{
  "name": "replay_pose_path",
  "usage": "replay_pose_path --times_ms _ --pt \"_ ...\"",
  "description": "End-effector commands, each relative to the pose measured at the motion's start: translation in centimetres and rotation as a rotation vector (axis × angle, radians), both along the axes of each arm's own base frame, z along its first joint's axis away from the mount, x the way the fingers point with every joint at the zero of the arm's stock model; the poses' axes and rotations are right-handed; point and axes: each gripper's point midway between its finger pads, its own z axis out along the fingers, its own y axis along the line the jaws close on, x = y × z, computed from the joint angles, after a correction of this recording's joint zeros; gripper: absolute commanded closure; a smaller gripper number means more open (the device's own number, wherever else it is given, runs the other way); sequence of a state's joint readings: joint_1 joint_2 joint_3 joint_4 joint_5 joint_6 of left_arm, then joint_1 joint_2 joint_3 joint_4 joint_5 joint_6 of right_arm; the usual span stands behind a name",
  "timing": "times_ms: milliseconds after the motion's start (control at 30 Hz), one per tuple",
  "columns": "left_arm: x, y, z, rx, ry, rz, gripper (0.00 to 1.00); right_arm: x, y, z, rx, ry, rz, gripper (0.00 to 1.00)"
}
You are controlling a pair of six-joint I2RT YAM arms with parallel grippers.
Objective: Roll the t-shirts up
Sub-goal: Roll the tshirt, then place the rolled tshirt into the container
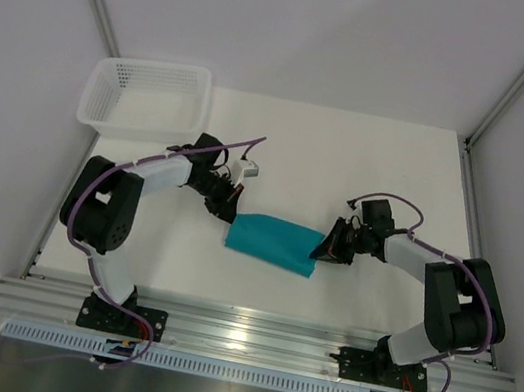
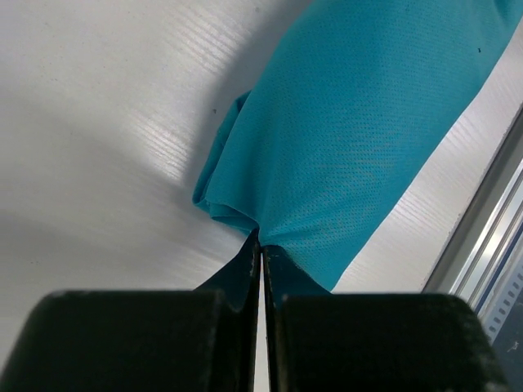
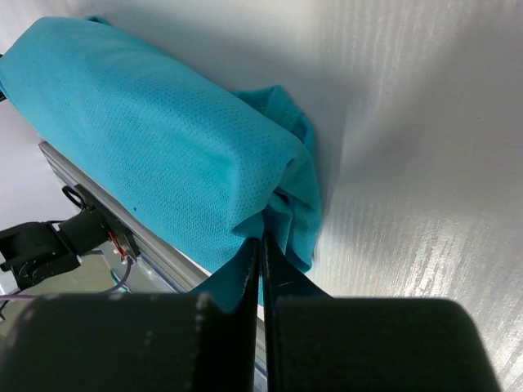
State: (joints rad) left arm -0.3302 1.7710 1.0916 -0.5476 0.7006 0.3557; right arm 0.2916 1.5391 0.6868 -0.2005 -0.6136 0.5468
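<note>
The teal t-shirt (image 1: 272, 242) lies as a short thick roll on the white table, between my two arms. My left gripper (image 1: 225, 213) is shut on the roll's left end; in the left wrist view the fingers pinch the cloth (image 2: 343, 139) at their tips (image 2: 261, 245). My right gripper (image 1: 319, 252) is shut on the roll's right end; in the right wrist view the cloth (image 3: 163, 139) bunches into the tips (image 3: 263, 235). The neck label is hidden.
A white plastic mesh basket (image 1: 147, 100) stands at the back left of the table. An aluminium rail (image 1: 258, 333) runs along the near edge, close to the roll. White walls and frame posts enclose the sides.
</note>
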Motion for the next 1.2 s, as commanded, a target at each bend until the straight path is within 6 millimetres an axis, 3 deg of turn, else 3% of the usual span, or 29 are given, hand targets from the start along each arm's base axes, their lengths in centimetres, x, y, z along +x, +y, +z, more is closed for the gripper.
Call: replay_pose_path --times_ms 0,67,133,200,233,267,400,567,700,733,767,900,1167 --pt "1.3 0.6 -0.1 0.022 -0.021 0.04 1.0 1.5 -0.5 0.0 -0.023 -0.032 -0.032 1.0" --pt "1.3 0.6 -0.1 0.029 -0.022 0.039 0.99 1.7 -0.5 0.2 -0.019 -0.038 -0.026 1.0" --pt "1.4 0.8 0.2 0.037 -0.018 0.042 0.99 1.8 -0.3 0.7 -0.009 -0.047 -0.018 0.88" --pt "1.5 1.3 0.2 0.07 -0.01 0.055 0.85 1.8 -0.2 1.5 -0.003 -0.067 -0.002 0.7" --pt "1.4 1.6 0.5 0.086 0.003 0.066 0.8 1.9 -0.3 1.8 -0.011 -0.074 -0.001 0.66" --pt "1.4 1.9 0.6 0.103 0.005 0.08 0.69 2.4 -0.5 2.4 -0.021 -0.097 -0.003 0.64" --pt "2.2 4.6 1.3 0.22 -0.016 0.178 0.55 2.3 -1.9 3.0 -0.114 -0.115 -0.006 0.59" --pt "3.8 7.6 3.8 0.314 -0.107 0.332 0.39 2.8 -2.6 3.5 -0.163 -0.131 -0.041 0.53" --pt "3.1 5.4 6.7 0.171 -0.112 0.332 0.24 3.4 -2.5 3.5 -0.192 -0.158 -0.067 0.41" --pt "2.6 4.1 7.2 0.112 -0.078 0.324 0.13 3.6 -2.2 3.3 -0.194 -0.155 -0.076 0.38" --pt "2.0 3.6 7.1 0.088 -0.045 0.319 0.13 3.6 -2.2 3.0 -0.197 -0.152 -0.082 0.37" --pt "0.5 1.4 5.5 0.04 0.051 0.302 0.11 4.0 -1.2 2.3 -0.175 -0.142 -0.077 0.34" --pt "0.7 0.9 1.8 0.129 0.191 0.374 0.13 3.0 -1.4 -0.6 -0.195 -0.092 -0.071 0.34"
